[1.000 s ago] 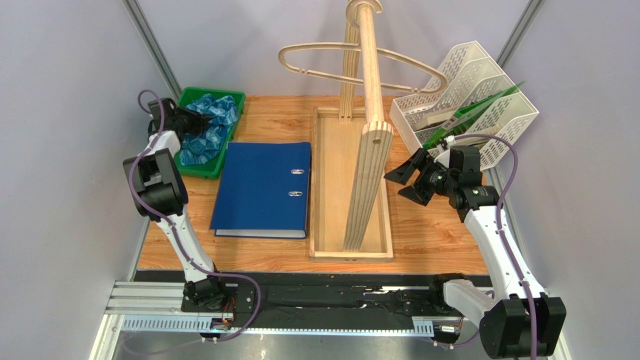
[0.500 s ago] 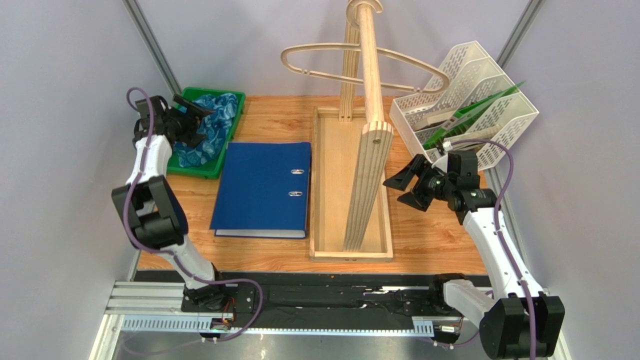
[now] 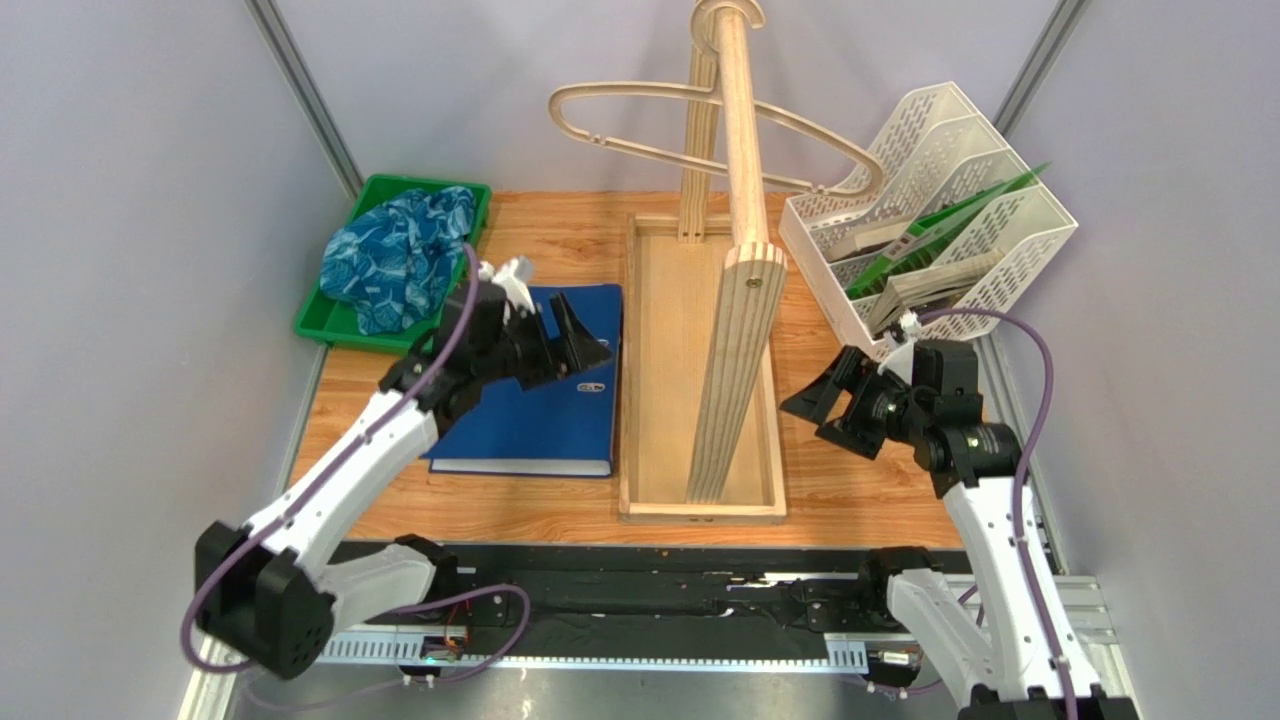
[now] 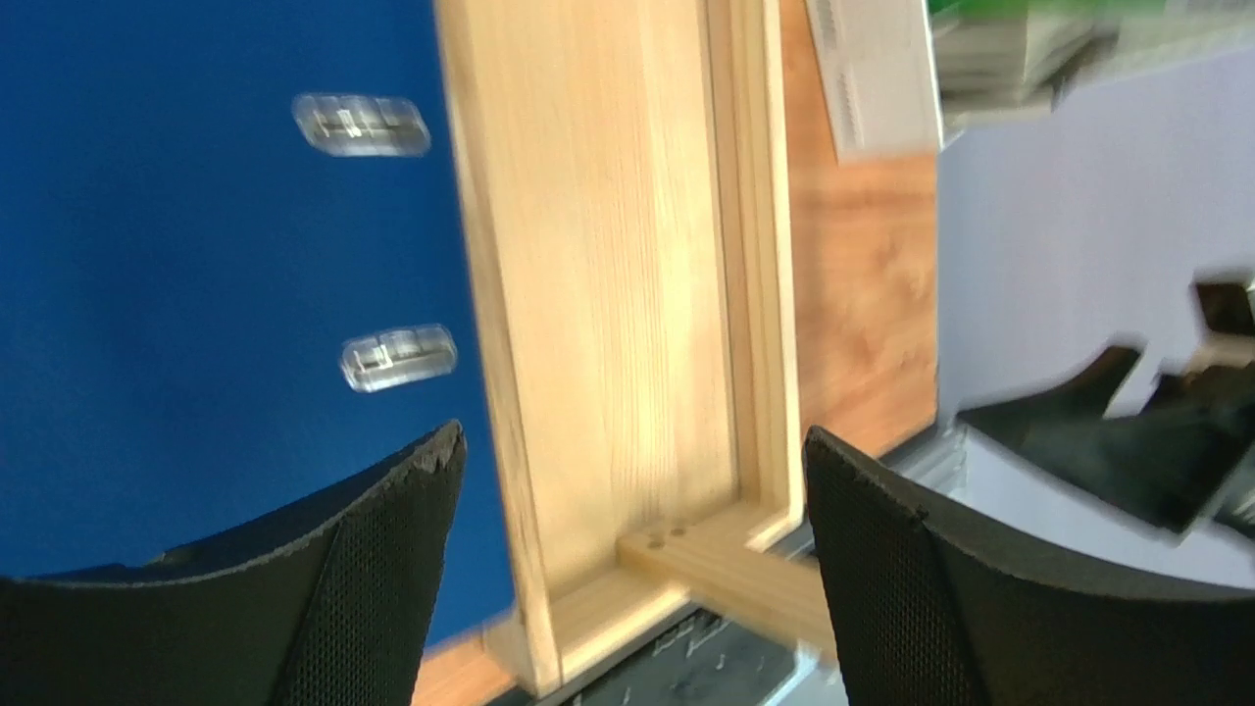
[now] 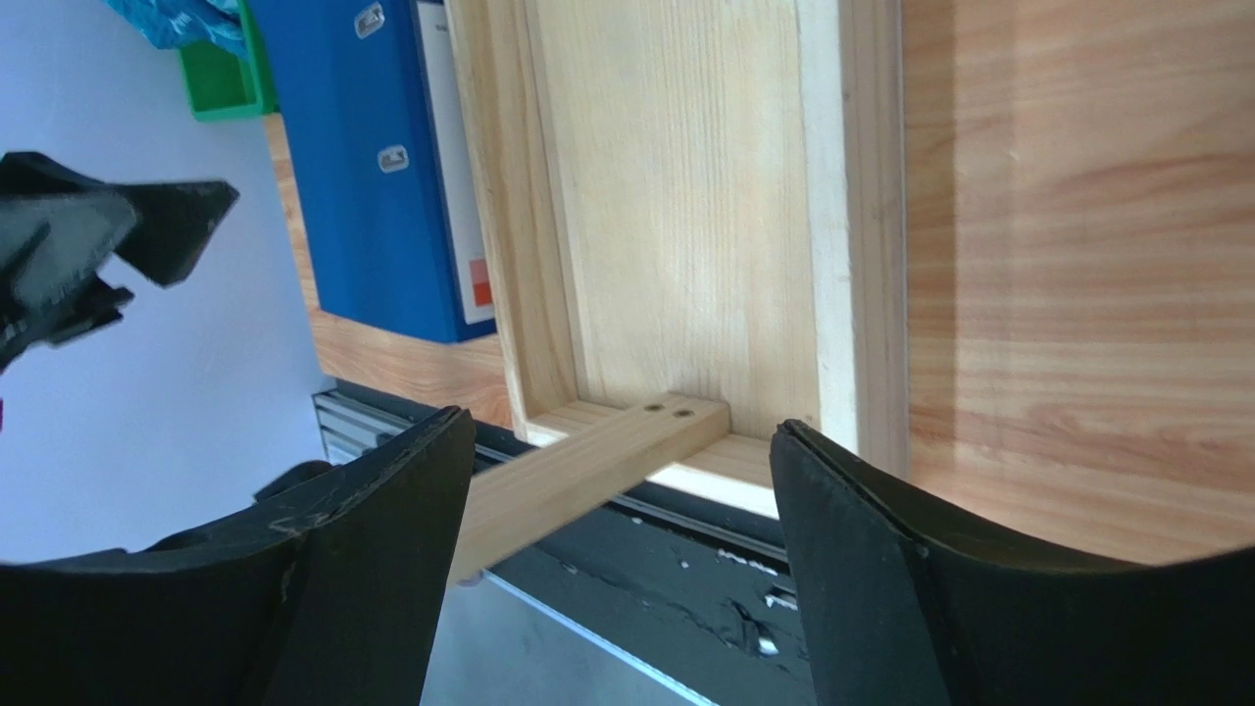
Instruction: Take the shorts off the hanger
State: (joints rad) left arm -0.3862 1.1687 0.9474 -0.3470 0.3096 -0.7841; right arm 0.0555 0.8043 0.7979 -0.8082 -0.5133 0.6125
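The shorts (image 3: 394,258), blue with a pale wavy print, lie bunched in the green bin (image 3: 311,323) at the back left; a corner of the shorts (image 5: 177,18) shows in the right wrist view. The hanger (image 3: 601,140), bare light wood, hangs on the upright stand's rod (image 3: 736,105). My left gripper (image 3: 583,339) hovers open over the blue binder (image 3: 519,383), nothing between its fingers (image 4: 376,574). Right of the stand's tray, my right gripper (image 3: 831,408) is open and empty, fingers (image 5: 884,574) spread.
The wooden stand (image 3: 739,360) rises from a shallow wooden tray (image 3: 649,360) mid-table. A white mesh file rack (image 3: 962,210) with green folders stands at the back right. Grey walls close both sides. A black rail (image 3: 661,600) runs along the near edge.
The left gripper opened, let go of the shorts in the green bin and swung right to above the binder. The right gripper drew back a little toward the near edge. The hanger shifted slightly.
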